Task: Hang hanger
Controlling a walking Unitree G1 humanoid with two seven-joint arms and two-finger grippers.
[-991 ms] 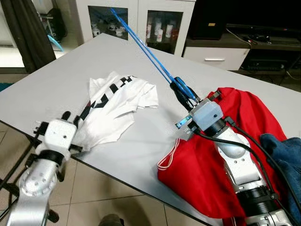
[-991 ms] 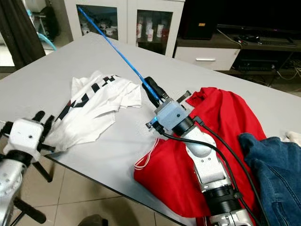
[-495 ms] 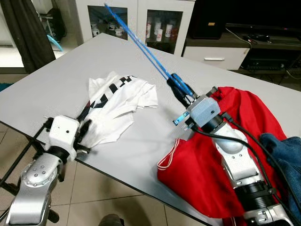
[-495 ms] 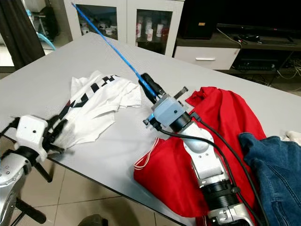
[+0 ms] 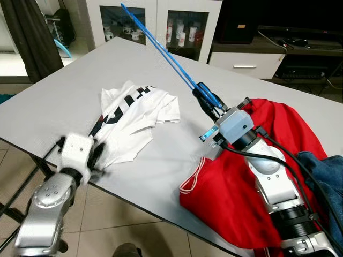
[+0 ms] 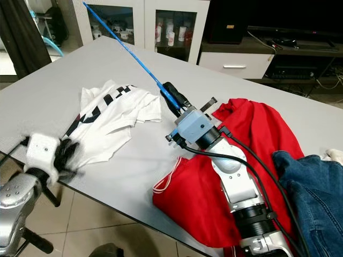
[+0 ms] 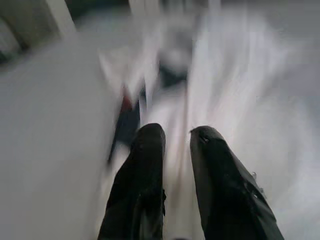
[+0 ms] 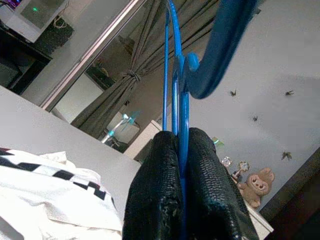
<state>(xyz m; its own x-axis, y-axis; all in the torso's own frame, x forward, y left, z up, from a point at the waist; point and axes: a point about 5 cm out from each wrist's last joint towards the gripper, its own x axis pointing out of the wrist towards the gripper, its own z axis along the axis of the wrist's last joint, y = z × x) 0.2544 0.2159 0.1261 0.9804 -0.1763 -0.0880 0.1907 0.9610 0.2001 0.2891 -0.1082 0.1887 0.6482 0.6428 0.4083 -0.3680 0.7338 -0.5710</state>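
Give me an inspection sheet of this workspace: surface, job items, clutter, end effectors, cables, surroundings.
Surface: grey table, clothes spread on it.
Job's things: blue hanger, raised off the table, slanting toward the cabinet.
Clutter: white shirt with a black-and-white checkered band at the near left edge; red garment and blue jeans on the right.
End effectors: right end effector shut on the hanger; left end effector slightly open over the white shirt's edge, view blurred.
Cables: black cables run along the right arm.
Surroundings: glass-door cabinet, dark TV stand, tiled floor.
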